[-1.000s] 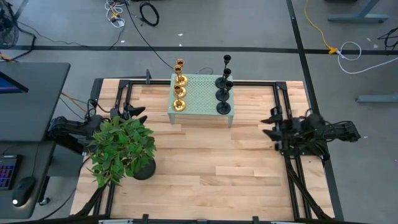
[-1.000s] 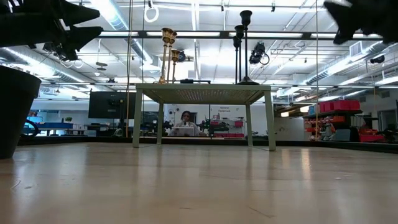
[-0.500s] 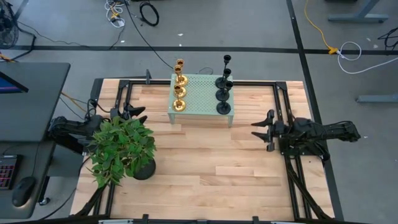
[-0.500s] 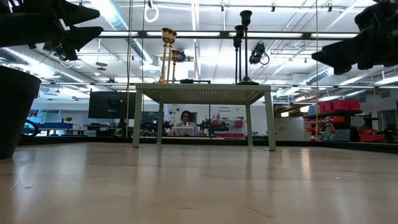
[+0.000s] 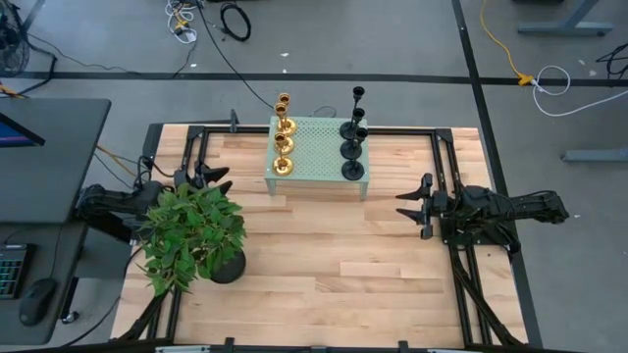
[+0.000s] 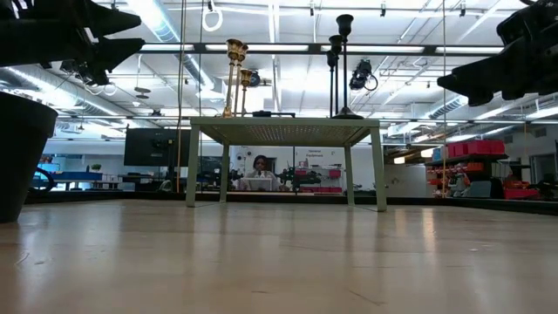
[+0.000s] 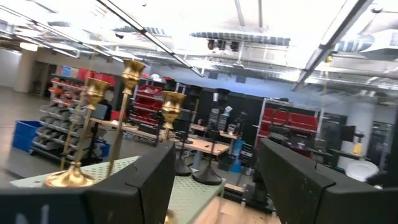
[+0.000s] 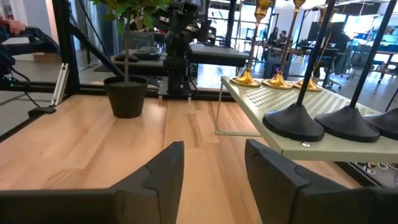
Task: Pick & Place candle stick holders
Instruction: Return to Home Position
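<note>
Standing upright on the green stand (image 5: 316, 155) at the tabletop's (image 5: 324, 255) far edge, gold candle stick holders (image 5: 283, 147) lie nearer the open, empty left end effector (image 5: 218, 179), black candle stick holders (image 5: 352, 147) nearer the open right end effector (image 5: 412, 206).

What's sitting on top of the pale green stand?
On the stand, gold candle holders line the left-arm side, black candle holders the right-arm side. They partly cover each other from above, so the count is unsure.

pretty bright, long ceiling strip lights (image 6: 162, 21) glaring white in the low view, soft sheen on the pale wooden worktop (image 6: 279, 253), shadows faint
</note>
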Controlling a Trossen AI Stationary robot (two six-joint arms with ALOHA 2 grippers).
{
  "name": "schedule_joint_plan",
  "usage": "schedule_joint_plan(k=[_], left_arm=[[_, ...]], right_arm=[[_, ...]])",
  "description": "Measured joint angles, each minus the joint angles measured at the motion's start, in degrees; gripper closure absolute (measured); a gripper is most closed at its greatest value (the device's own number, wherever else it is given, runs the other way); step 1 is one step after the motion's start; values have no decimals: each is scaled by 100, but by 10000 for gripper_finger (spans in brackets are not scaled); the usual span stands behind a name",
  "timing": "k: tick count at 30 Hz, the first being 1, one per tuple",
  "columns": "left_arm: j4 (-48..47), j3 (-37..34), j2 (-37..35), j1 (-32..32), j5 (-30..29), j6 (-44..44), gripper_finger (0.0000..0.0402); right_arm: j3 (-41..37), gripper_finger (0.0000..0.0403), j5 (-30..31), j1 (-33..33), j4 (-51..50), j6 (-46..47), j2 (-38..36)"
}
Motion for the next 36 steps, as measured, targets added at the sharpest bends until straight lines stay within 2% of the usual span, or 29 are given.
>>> schedule_joint_plan(k=[5,8,11,14,17,20,25,29,36], left_arm=[[9,0,-15,358,-2,0,170],[-1,0,-15,575,-56,414,170],[-170,0,-19,726,191,80,170],[-843,-2,-13,884,1247,-330,170],[-1439,-2,-11,1054,2728,-430,170],[-1817,-2,-17,1224,3564,-264,170],[-2233,2,-15,1261,3445,-163,170],[-2222,0,-15,1220,3394,-306,170],[-2280,0,-15,864,3488,-123,170]], right_arm=[[0,231,-2,0,2,0,0],[0,231,-1,0,3,0,0],[0,231,-1,0,4,0,0],[0,231,0,0,7,0,0],[0,231,0,0,7,0,0],[0,231,0,0,7,-1,0],[0,231,0,0,7,0,0],[0,231,2,0,7,0,0],[0,231,2,0,7,0,0]])
